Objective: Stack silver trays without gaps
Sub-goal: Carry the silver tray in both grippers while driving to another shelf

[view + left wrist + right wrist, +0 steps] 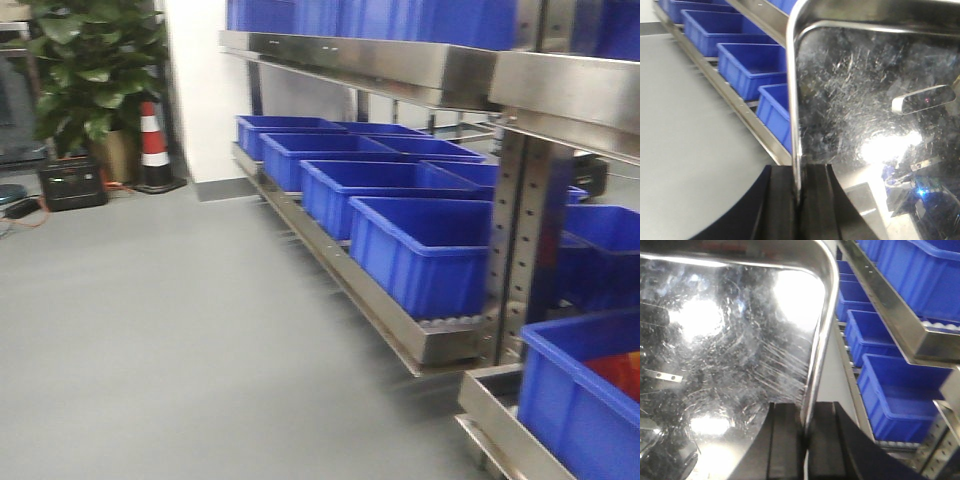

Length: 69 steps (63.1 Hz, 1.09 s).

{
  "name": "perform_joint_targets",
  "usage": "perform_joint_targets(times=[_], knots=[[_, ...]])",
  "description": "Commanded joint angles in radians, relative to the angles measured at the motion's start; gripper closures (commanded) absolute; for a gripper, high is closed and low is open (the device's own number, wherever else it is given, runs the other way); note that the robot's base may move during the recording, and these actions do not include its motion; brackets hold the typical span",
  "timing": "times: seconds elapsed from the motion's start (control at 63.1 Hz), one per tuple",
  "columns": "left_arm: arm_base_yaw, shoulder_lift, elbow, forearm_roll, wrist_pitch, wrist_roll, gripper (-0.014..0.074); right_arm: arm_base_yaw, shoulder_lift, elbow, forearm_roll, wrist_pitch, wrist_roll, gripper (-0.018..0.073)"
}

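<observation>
My left fingers and right fingers each clamp a side rim of the silver tray, I judge to carry it level for stacking.

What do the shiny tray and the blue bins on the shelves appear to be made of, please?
The silver tray looks like polished stainless steel: mirror-bright, reflecting lights, covered in fine scratches, with a rolled rim. The blue bins look like moulded plastic: uniform opaque blue, thick lipped rims, dull sheen.
</observation>
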Motion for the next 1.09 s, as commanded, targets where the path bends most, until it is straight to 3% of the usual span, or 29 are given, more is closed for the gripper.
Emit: perform_joint_targets(times=[0.0,1.077], knots=[[-0.01,-0.013,-0.017,-0.043,-0.038,0.001,0.0613,0.007,-0.005,-0.002,-0.006,-0.091,-0.021,0.0643],[-0.01,-0.013,-0.017,-0.043,-0.038,0.001,0.0613,0.007,-0.005,-0.002,-0.006,-0.091,-0.021,0.0643]])
